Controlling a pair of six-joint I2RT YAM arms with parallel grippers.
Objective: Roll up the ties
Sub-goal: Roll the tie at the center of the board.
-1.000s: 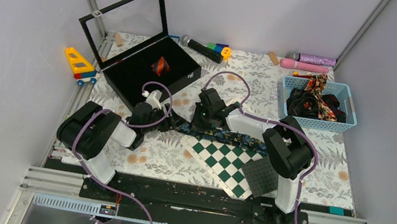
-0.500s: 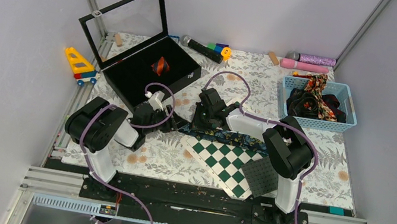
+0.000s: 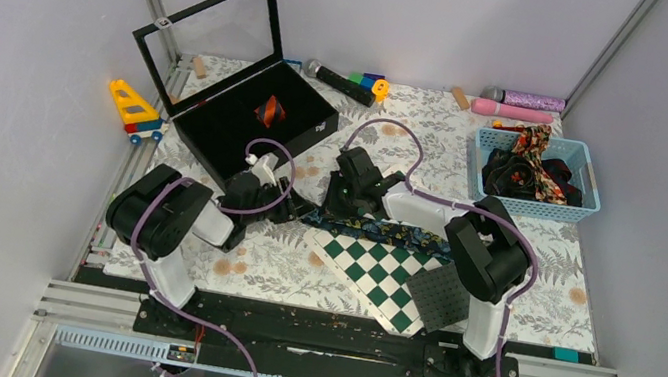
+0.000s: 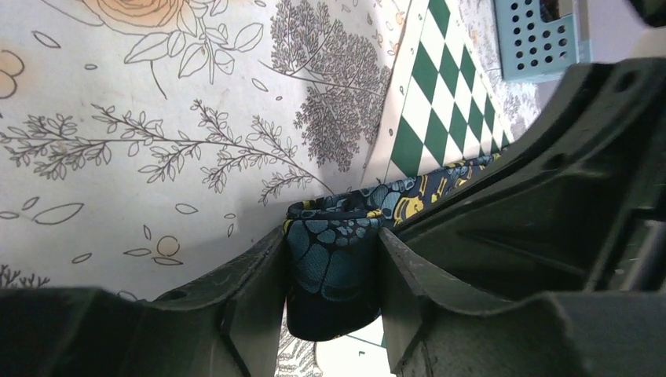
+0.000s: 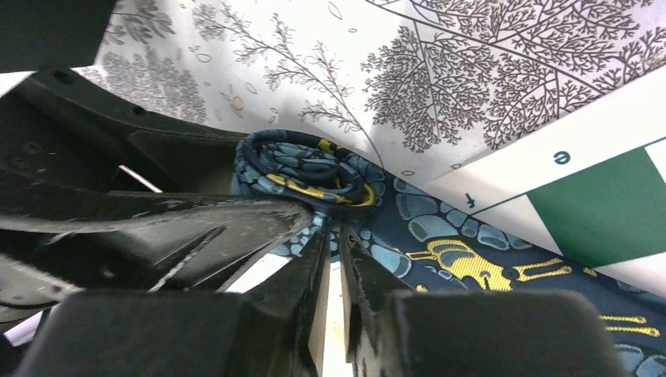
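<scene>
On the flowery table (image 3: pixel 549 273) the left gripper (image 4: pixel 334 259) squeezes the small rolled left end of the blue tie (image 3: pixel 384 229), the right gripper (image 5: pixel 334 243) is almost shut beside it, and most of it lies flat, unrolled.

— What's lying on the floral table (image 3: pixel 554 274)?
— An open black case (image 3: pixel 249 124) far left, a blue basket (image 3: pixel 539 210) far right, a chequered board (image 3: pixel 373 271) in front, and a navy tie (image 3: pixel 394 231) across the board.
</scene>
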